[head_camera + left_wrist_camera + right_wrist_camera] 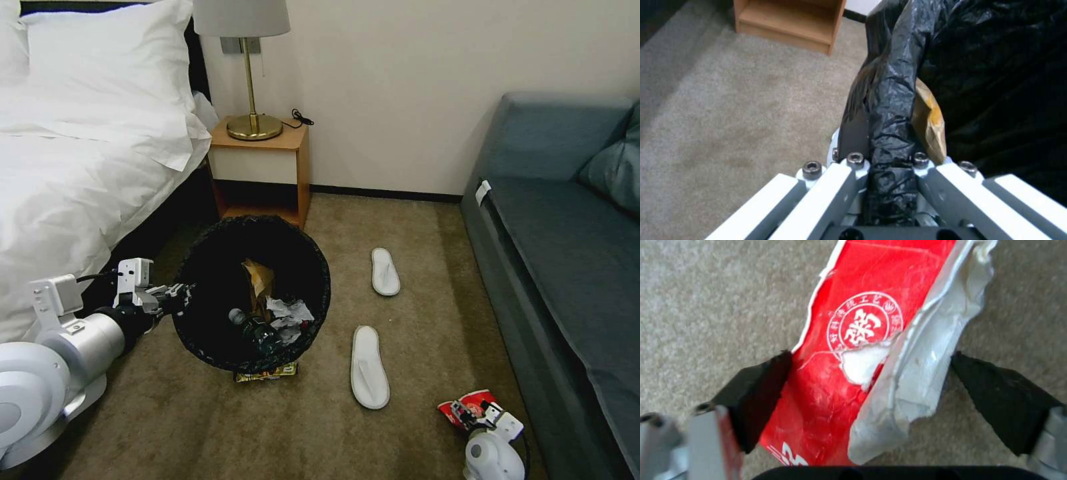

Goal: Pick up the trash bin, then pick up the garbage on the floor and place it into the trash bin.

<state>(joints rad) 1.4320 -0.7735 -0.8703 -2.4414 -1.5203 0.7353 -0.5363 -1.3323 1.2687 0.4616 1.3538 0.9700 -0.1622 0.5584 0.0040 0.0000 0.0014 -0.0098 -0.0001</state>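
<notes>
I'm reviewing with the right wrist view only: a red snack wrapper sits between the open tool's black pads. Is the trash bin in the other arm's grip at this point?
Observer: Yes. The left tool is shut on the rim of the round, black-bag-lined trash bin, which is tilted with its mouth toward the head camera.
Operator: Anything inside it?
Observer: A brown paper bag, crumpled white tissues and a clear plastic bottle.
Operator: What else lies on the floor?
Observer: Two flat white slippers between the bin and the blue-grey sofa, and a gold snack wrapper peeking out from under the bin.
</notes>
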